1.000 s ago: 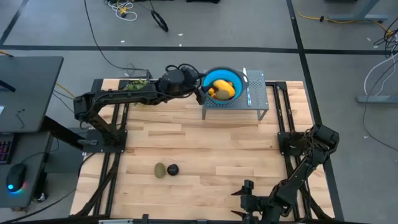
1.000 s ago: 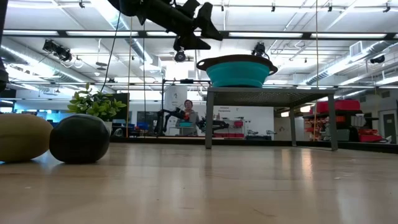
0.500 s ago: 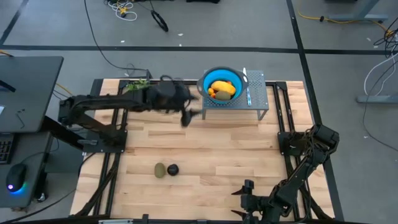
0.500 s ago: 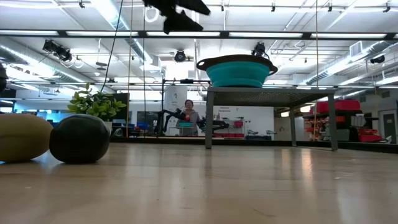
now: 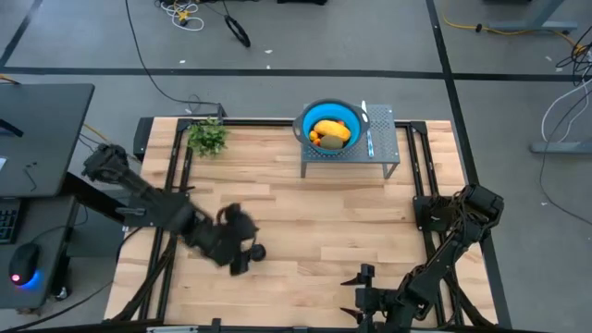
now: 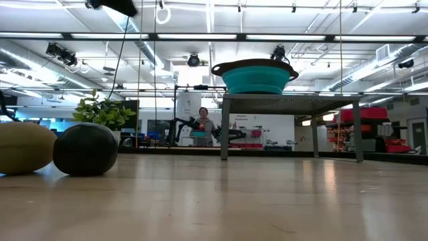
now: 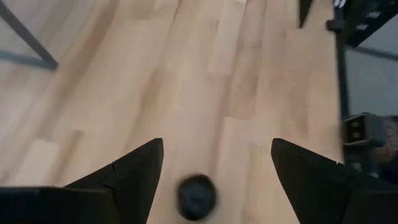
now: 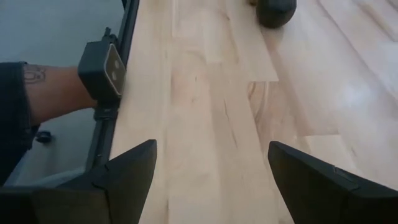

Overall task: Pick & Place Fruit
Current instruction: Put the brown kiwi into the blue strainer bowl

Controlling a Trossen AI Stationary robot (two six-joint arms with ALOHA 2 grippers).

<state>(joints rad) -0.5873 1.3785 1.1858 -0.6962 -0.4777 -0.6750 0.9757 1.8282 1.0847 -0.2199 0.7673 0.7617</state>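
A pale wooden table (image 5: 314,213) fills a workshop with a grey floor around it. At its near edge the right gripper (image 5: 363,294) waits, fingers spread and empty. A little farther in, toward the left, the left gripper (image 5: 239,256) hangs over the two pieces of fruit left on the wood: the black round fruit (image 6: 85,149), which the left wrist view shows sitting in the gap between the spread, empty fingers (image 7: 134,171), and the olive oval (image 6: 25,147) touching it on its outer side, hidden under the arm from above. Far back, on a small metal stand (image 5: 379,148), the blue bowl (image 5: 350,115) holds the yellow piece and other fruit already placed. A leafy potted plant stands at the far left corner.

To do this pick well, the fingers should come straight down centred on the black fruit, one finger slipping between it and the oval without nudging either, as round toys roll easily.
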